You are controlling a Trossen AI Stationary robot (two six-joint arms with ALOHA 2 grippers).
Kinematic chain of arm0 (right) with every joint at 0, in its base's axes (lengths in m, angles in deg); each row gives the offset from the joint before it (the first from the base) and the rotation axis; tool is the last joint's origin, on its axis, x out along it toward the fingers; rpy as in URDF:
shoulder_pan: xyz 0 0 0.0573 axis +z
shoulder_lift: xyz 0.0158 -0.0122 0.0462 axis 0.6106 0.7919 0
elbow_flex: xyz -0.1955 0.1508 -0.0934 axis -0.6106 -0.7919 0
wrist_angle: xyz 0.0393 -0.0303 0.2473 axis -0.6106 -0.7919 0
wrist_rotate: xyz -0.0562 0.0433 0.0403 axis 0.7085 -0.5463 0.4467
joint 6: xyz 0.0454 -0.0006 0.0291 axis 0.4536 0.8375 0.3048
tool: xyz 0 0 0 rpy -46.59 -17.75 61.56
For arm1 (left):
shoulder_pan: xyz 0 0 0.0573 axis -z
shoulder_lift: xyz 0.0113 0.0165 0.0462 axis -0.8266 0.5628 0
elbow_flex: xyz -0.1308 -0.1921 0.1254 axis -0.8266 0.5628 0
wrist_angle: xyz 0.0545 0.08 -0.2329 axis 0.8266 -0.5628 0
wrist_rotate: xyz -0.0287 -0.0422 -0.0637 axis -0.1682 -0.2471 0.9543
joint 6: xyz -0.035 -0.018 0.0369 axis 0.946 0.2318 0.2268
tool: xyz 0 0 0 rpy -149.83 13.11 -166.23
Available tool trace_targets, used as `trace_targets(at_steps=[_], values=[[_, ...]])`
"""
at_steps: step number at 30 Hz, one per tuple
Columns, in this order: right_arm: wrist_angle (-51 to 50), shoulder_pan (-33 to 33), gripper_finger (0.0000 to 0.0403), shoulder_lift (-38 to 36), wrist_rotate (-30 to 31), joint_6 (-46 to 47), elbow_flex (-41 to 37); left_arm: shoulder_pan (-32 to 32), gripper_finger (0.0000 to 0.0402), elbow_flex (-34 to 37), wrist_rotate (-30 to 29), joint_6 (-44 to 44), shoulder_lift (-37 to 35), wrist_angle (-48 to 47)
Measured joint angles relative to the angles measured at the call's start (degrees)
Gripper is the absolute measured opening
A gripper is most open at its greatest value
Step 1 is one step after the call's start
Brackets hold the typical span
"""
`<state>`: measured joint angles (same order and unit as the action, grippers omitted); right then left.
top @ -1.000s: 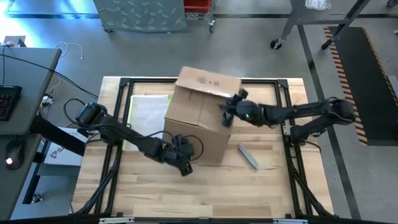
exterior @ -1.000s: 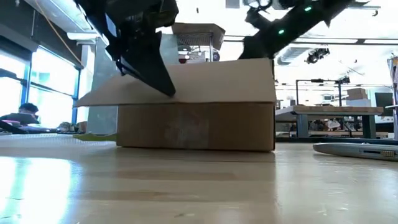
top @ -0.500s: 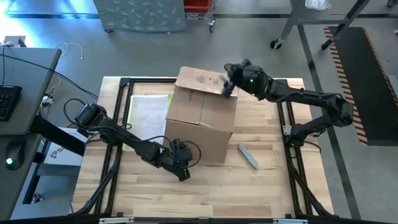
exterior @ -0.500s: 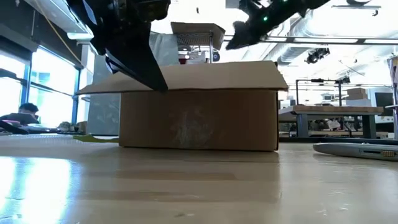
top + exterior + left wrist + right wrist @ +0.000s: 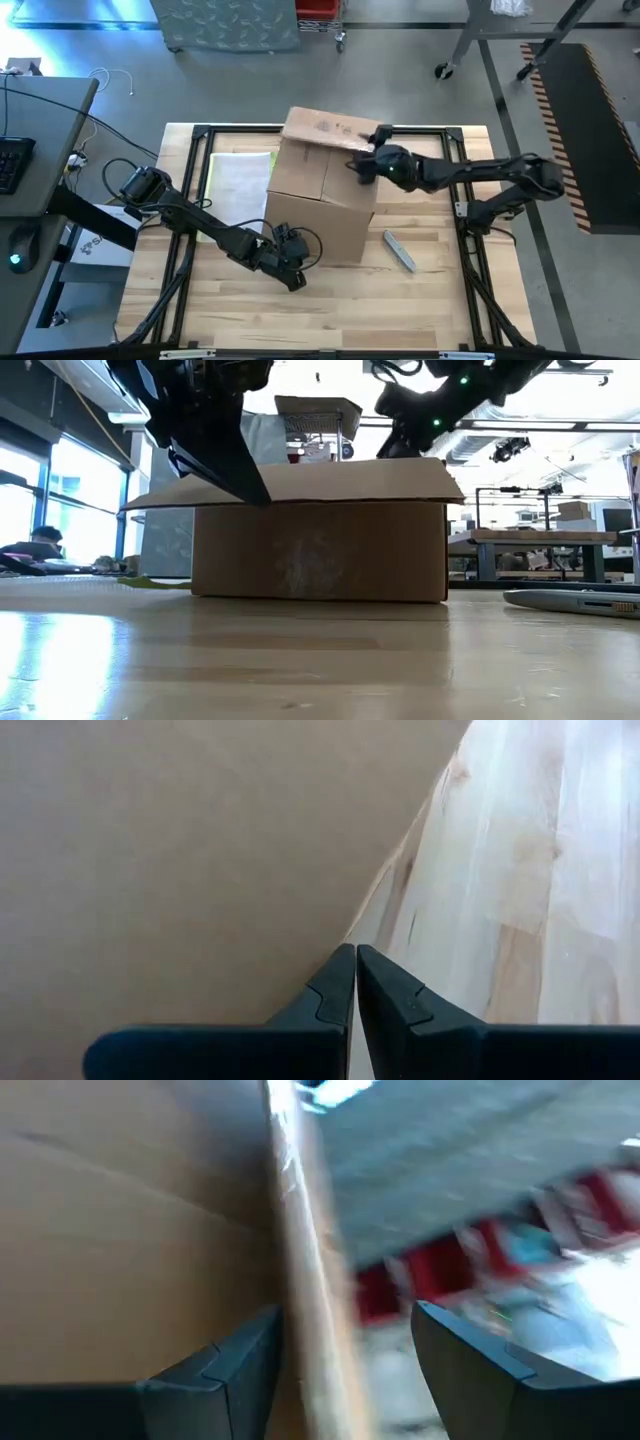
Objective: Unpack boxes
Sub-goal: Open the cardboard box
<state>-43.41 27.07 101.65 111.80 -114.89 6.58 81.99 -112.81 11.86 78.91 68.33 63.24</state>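
The brown cardboard box [image 5: 320, 190] stands on the wooden table, its bottom flat on the boards [image 5: 320, 550]. My left gripper [image 5: 295, 275] is shut at the box's near side. Its tips [image 5: 355, 960] are at the edge of a near flap [image 5: 200, 490] that juts out. My right gripper [image 5: 358, 165] is open above the box's right top. Its fingers [image 5: 230, 1370] stand on either side of a flap's edge [image 5: 300, 1280], which shows blurred. I see no touch there. My left gripper slants down toward the box from the table's near left. Its shut fingertips [image 5: 258, 492] lie at the lower edge of the near flap. Whether they touch the cardboard I cannot tell.
A flat grey tool [image 5: 398, 250] lies on the table right of the box. A pale flat sheet [image 5: 240, 180] lies left of it. Black frame rails [image 5: 460, 180] run along the table's sides. Bare boards lie toward the near edge.
My right gripper has swung from the box's right side toward the table's far edge. It has then come back over the box's right top, rolling as it went. In the low view the box's top flap now reaches slightly farther right.
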Motion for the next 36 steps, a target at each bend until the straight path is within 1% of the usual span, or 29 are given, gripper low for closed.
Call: trace_targets(at_steps=[1, 2, 5, 7, 9, 12, 14, 16, 19, 22, 26, 28, 30, 33, 36], values=[[2.1, -0.4, 0.0208, 0.4, 2.0, -0.8, 0.0, 0.0, 0.0000, 0.0, 0.0, 0.0, -0.2, 0.0], [3.2, -1.1, 0.0208, 0.7, 2.5, -1.4, 0.3, 0.1, 0.0000, 0.0, 0.2, 0.0, -0.3, 0.0], [3.6, -3.8, 0.0207, 1.0, 2.3, -0.9, 1.6, 0.9, 0.0000, 0.0, 2.5, -0.2, -0.4, 0.1], [3.6, -5.9, 0.0198, 0.9, 2.3, -0.2, 2.9, 1.6, 0.0000, 0.0, 3.8, 0.5, -0.5, 0.0], [2.2, -8.1, 0.0180, 0.6, 1.6, 0.0, 4.5, 2.6, 0.0000, -0.1, 4.1, 1.7, -1.0, 0.0], [-4.2, -12.2, 0.0142, 0.4, -3.4, 6.4, 8.6, 4.3, 0.0000, -1.0, 1.2, 3.9, -2.9, 0.0], [-10.8, -16.0, 0.0121, 0.4, -8.8, 12.6, 12.1, 5.3, 0.0000, -2.1, -1.9, 3.6, -4.7, 0.5], [-15.2, -19.9, 0.0106, 0.5, -14.1, 18.6, 14.7, 6.6, 0.0000, -3.0, -5.6, 2.5, -6.6, 0.7], [-17.2, -25.5, 0.0095, 0.8, -21.1, 23.9, 15.9, 8.2, 0.0000, -4.0, -9.9, -1.0, -10.0, 3.0], [-18.3, -29.1, 0.0092, 1.2, -25.2, 26.8, 16.0, 9.7, 0.0000, -4.4, -12.7, -7.5, -14.1, 10.7], [-19.7, -30.8, 0.0091, 1.6, -26.3, 28.3, 15.9, 10.9, 0.0000, -4.4, -13.2, -20.7, -19.2, 24.5], [-19.9, -30.9, 0.0091, 1.7, -26.0, 28.3, 15.7, 10.8, 0.0000, -4.5, -15.5, -26.1, -21.5, 28.7], [-19.9, -30.7, 0.0091, 1.7, -25.8, 28.3, 15.7, 9.2, 0.0000, -4.5, -18.3, -29.9, -23.5, 29.3], [-20.1, -30.0, 0.0091, 1.6, -25.8, 28.4, 15.7, 5.3, 0.0000, -4.5, -21.3, -31.3, -25.6, 26.7], [-20.3, -29.0, 0.0091, 1.6, -25.8, 28.2, 15.7, 0.2, 0.0000, -4.5, -20.4, -31.2, -26.7, 22.6]])
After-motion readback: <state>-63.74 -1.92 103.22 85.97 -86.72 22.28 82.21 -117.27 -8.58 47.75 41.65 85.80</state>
